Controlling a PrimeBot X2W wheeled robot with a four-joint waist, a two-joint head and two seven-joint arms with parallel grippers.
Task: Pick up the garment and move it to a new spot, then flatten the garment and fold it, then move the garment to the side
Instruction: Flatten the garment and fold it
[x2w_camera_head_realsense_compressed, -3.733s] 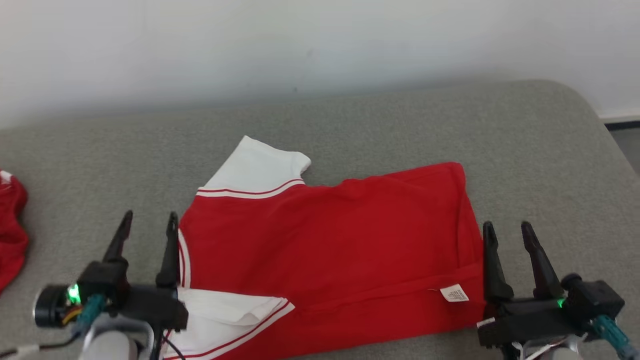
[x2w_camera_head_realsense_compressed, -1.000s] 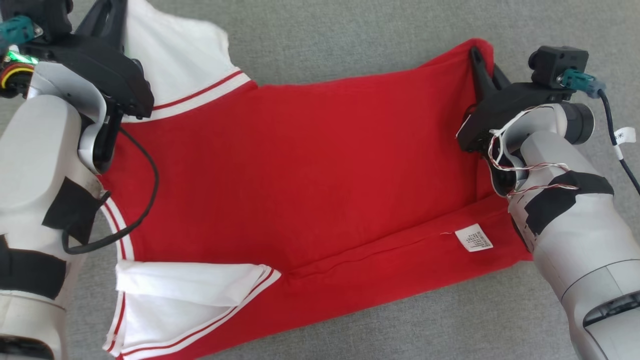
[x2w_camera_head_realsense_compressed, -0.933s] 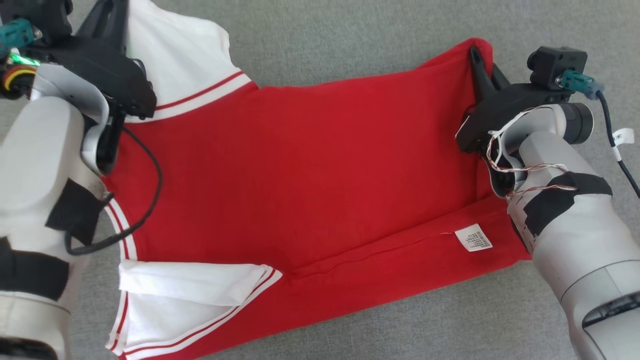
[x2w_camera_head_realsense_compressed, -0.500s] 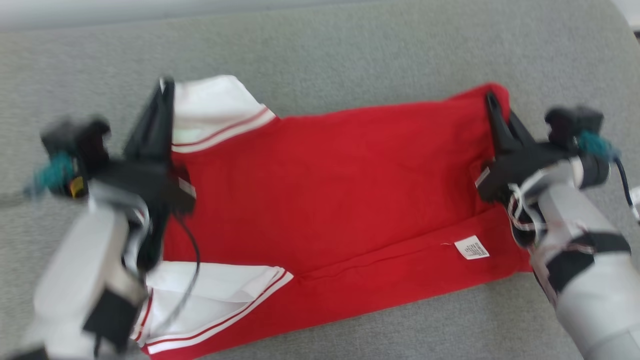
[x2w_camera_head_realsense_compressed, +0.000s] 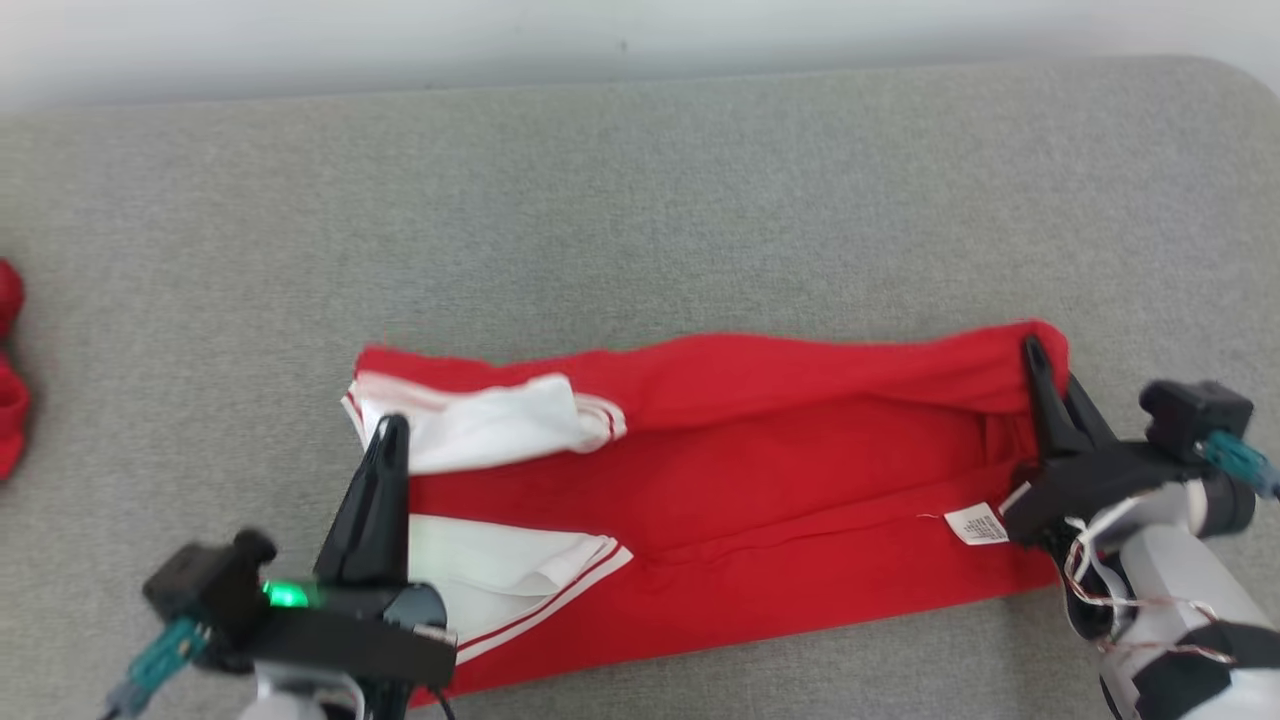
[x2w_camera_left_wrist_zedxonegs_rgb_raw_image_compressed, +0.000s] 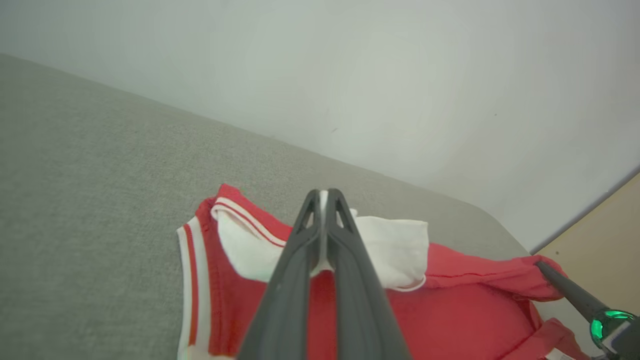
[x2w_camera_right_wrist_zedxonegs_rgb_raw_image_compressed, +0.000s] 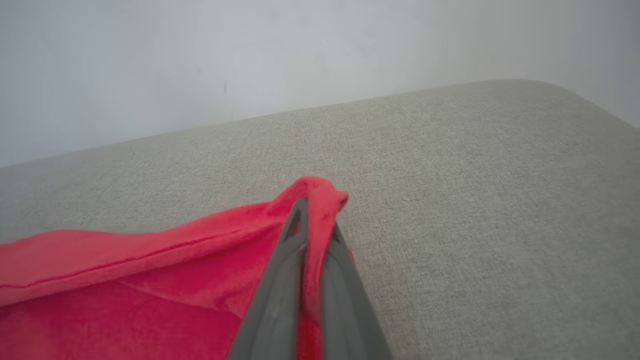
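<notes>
Garment (x2w_camera_head_realsense_compressed: 760, 470) spread mid grey table (x2w_camera_head_realsense_compressed: 640, 200), long axis left-right. Left gripper (x2w_camera_head_realsense_compressed: 393, 432) pinched shut on white sleeve (x2w_camera_head_realsense_compressed: 490, 425), right gripper (x2w_camera_head_realsense_compressed: 1033, 352) clamped on red hem corner (x2w_camera_right_wrist_zedxonegs_rgb_raw_image_compressed: 320, 192). Both likely hold far edge, near edge toward table front.

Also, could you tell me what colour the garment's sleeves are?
The sleeves are white, edged with red stripes; best in the left wrist view.
</notes>
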